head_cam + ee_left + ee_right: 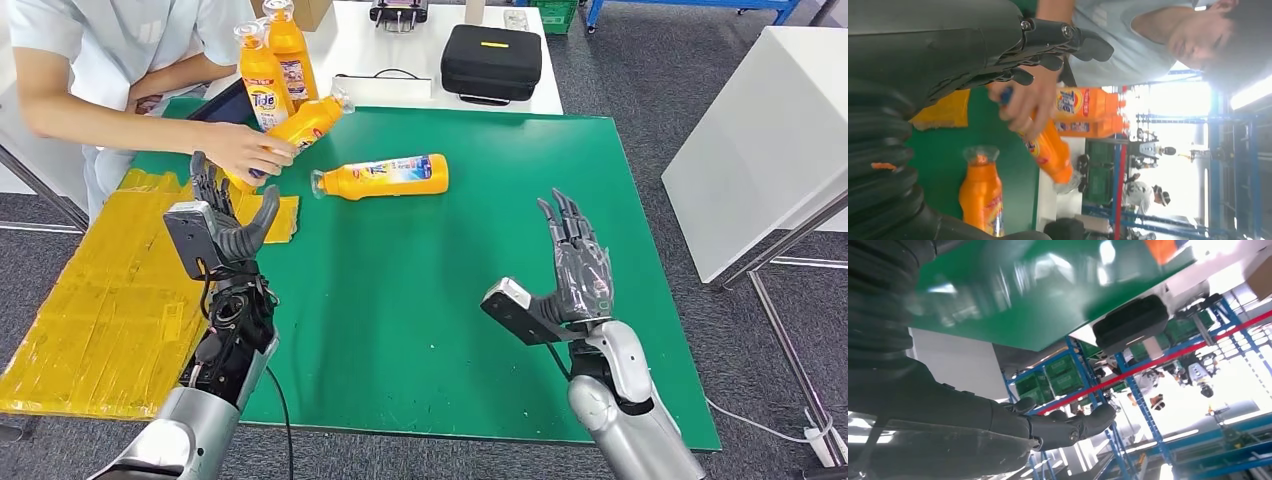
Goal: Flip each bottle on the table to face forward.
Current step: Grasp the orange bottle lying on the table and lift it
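An orange bottle (385, 177) lies on its side in the middle of the green table (450, 300), cap pointing left; the left wrist view shows this lying bottle (980, 192) too. A person's hand (243, 151) grips a second orange bottle (305, 123) and tilts it over the table's far left; the held bottle (1050, 152) appears in the left wrist view. Two more orange bottles (275, 55) stand upright behind it. My left hand (225, 215) hovers open just below the person's hand. My right hand (575, 265) is raised open over the table's right side, holding nothing.
Crumpled yellow sheeting (100, 290) covers the left end of the table. A white table (420, 50) behind carries a black case (491, 61). A white cabinet (760, 130) stands to the right. The person (110, 50) leans in from the far left.
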You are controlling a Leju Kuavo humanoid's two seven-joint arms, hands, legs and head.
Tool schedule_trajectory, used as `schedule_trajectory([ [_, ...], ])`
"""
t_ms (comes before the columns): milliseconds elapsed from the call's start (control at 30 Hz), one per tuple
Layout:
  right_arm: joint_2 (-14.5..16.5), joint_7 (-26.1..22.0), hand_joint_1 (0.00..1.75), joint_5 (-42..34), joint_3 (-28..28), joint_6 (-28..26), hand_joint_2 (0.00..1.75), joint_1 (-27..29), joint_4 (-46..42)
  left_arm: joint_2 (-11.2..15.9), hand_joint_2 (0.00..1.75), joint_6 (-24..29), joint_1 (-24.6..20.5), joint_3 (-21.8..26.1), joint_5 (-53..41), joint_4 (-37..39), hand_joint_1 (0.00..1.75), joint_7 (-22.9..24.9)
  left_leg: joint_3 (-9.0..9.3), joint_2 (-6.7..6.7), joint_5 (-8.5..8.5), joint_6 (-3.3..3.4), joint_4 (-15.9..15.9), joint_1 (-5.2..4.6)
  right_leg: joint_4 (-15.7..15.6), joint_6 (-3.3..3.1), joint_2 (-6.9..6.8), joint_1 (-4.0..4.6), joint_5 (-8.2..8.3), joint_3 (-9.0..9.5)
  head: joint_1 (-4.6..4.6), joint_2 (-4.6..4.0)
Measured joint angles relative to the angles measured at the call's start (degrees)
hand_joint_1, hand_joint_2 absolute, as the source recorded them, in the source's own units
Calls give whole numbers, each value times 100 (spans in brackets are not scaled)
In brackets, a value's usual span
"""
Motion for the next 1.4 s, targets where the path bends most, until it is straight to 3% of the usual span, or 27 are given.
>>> schedule_trajectory([
  [533,190,-241,0,-189,-187,-286,175,-296,808,-168,175,-333,74,-208,91,-110,0,-2,-1,0,0,0,0,-1,0,1,0,1,0,0,-1,0],
  [767,346,-241,0,-161,-182,-295,175,-299,904,-221,175,-392,174,-323,101,-284,0,-2,-1,-2,0,0,0,-1,0,1,-1,0,0,0,-2,1],
  [1400,393,-404,0,-288,-194,-320,175,-365,1094,-230,175,-435,190,-403,245,-362,0,-2,-1,-2,0,1,0,-1,0,1,-1,0,0,0,-2,1],
])
